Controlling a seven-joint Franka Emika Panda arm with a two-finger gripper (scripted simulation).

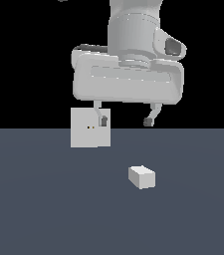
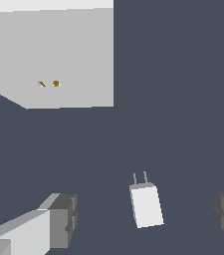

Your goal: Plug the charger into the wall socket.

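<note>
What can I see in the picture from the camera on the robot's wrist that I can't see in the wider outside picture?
Only the wrist view shows the two thin prongs on the charger and its fingers' dark pads from close by. Only the exterior view shows the arm's big white body hanging above the floor, with the open end effector empty. Both show the charger lying loose on the floor and the wall socket with its two small holes.
</note>
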